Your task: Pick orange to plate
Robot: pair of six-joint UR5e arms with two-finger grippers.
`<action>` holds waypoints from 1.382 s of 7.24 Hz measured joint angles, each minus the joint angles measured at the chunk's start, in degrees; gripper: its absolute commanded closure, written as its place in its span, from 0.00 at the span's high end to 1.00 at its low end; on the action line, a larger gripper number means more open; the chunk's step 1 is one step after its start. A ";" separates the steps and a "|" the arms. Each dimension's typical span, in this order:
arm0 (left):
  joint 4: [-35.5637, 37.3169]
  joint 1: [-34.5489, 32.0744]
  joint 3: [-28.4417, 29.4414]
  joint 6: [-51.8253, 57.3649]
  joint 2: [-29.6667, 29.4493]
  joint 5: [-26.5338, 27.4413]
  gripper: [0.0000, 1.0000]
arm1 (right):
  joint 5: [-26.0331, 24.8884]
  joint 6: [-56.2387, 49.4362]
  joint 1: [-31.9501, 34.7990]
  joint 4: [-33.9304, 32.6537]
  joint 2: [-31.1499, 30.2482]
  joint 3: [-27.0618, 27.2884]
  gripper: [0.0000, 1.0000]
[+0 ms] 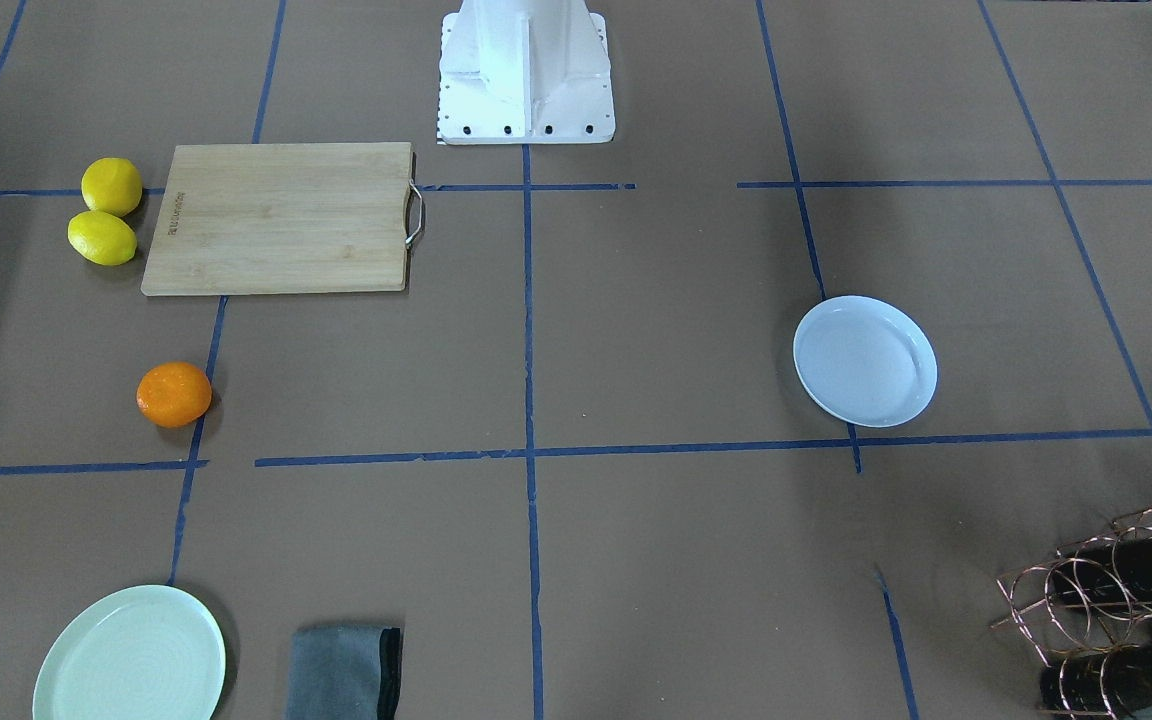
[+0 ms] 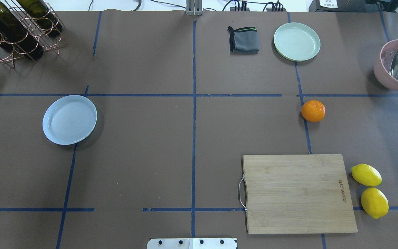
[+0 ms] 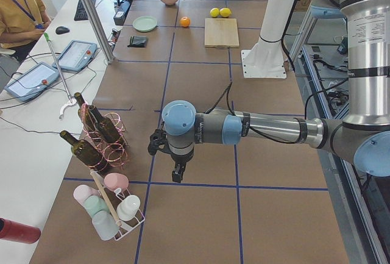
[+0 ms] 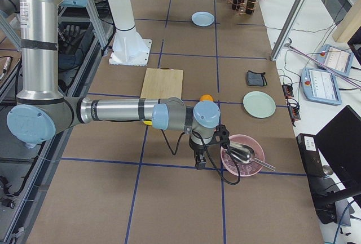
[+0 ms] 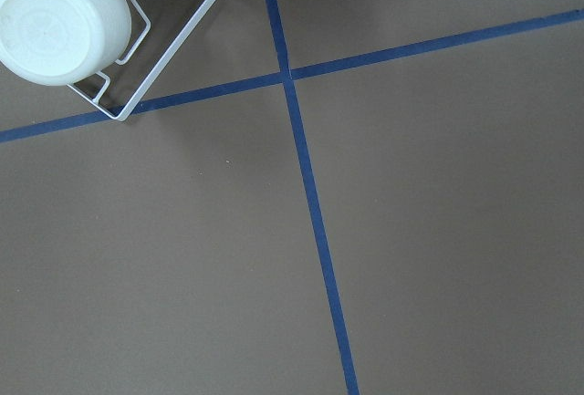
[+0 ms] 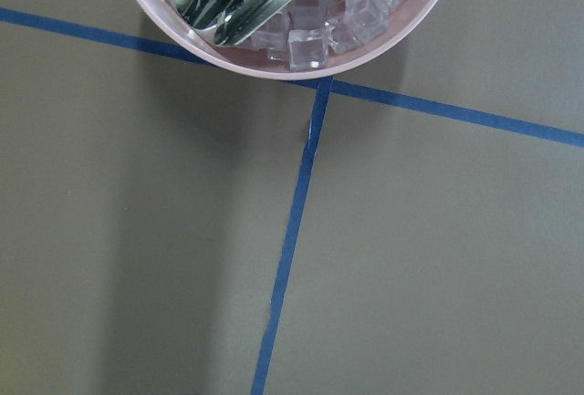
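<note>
The orange (image 2: 313,110) lies on the brown table on my right side, just beyond the cutting board, also seen as the orange (image 1: 174,394). The white plate (image 2: 69,119) sits empty on my left side, far from it. My left gripper (image 3: 177,175) hangs over bare table at the left end, near the cup rack. My right gripper (image 4: 198,162) hovers at the right end beside the pink bowl. Both show only in the side views, so I cannot tell whether they are open or shut. The wrist views show only table, tape and nearby items, no fingers.
A wooden cutting board (image 2: 297,193) lies near the base, with two lemons (image 2: 366,174) beside it. A mint-green plate (image 2: 297,41) and grey cloth (image 2: 244,39) sit at the far edge. A pink bowl (image 2: 397,65) of ice, a wine rack (image 2: 12,31) and a cup rack (image 3: 109,206) stand at the ends.
</note>
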 measured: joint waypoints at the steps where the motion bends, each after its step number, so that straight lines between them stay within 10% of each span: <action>1: -0.39 0.03 0.08 -0.06 -0.47 0.04 1.00 | -0.02 0.04 0.00 -0.02 0.00 -0.03 1.00; 5: -10.73 4.48 2.78 -1.93 -1.34 -3.30 1.00 | 1.50 0.11 -0.71 2.79 0.10 -0.73 1.00; 10: -38.04 28.50 8.26 -52.54 -6.56 0.59 1.00 | 4.66 0.22 -2.50 5.90 0.20 -0.64 1.00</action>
